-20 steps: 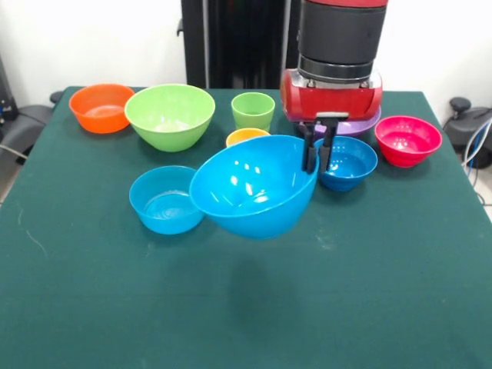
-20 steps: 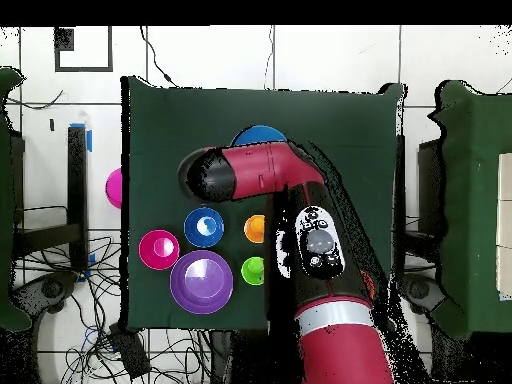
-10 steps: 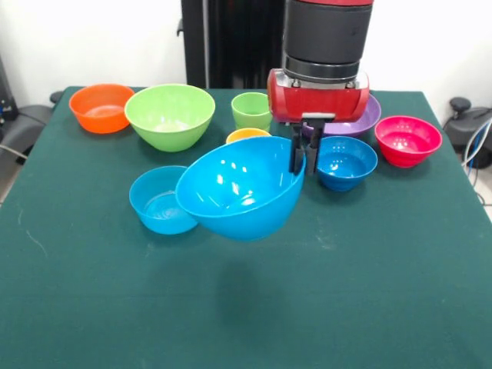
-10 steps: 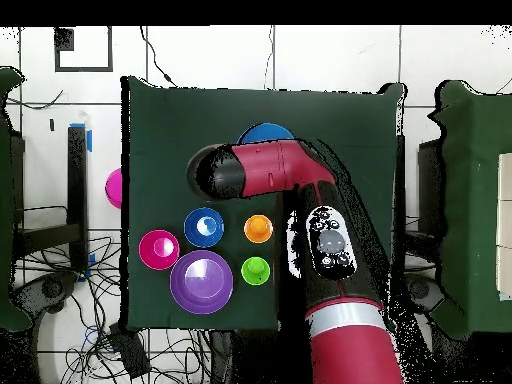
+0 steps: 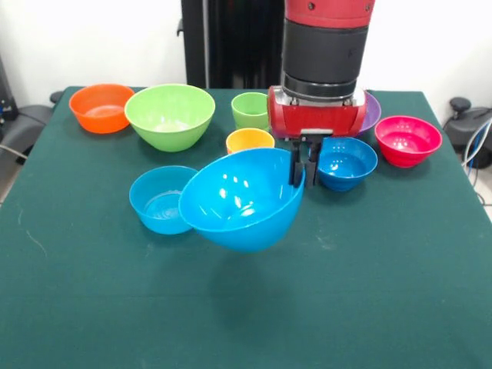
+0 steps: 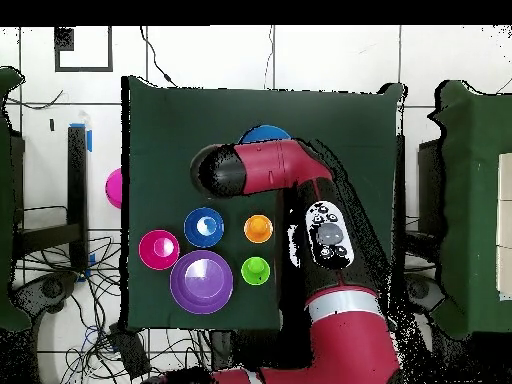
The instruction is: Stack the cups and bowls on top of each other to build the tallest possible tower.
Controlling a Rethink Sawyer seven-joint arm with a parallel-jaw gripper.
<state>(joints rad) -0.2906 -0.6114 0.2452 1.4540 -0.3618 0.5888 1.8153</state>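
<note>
My gripper (image 5: 302,165) is shut on the right rim of the large blue bowl (image 5: 242,200), which hangs tilted above the table with its shadow below it. In the front view it overlaps a small blue bowl (image 5: 160,201) on its left. Just behind it stands the orange-yellow cup (image 5: 250,140), and behind that the light green cup (image 5: 253,110). Another small blue bowl (image 5: 347,161) sits right of the gripper. From overhead the arm hides the gripper, and only an edge of the large blue bowl (image 6: 265,134) shows.
A lime green bowl (image 5: 170,115) and an orange bowl (image 5: 101,108) stand at the back left. The pink-red bowl (image 5: 408,140) is at the right, and the purple bowl (image 5: 372,111) is partly behind the arm. All rest on the green table (image 5: 384,292).
The gripper has carried the large blue bowl a little left and lower in the front view. The orange-yellow cup behind it now shows more fully.
</note>
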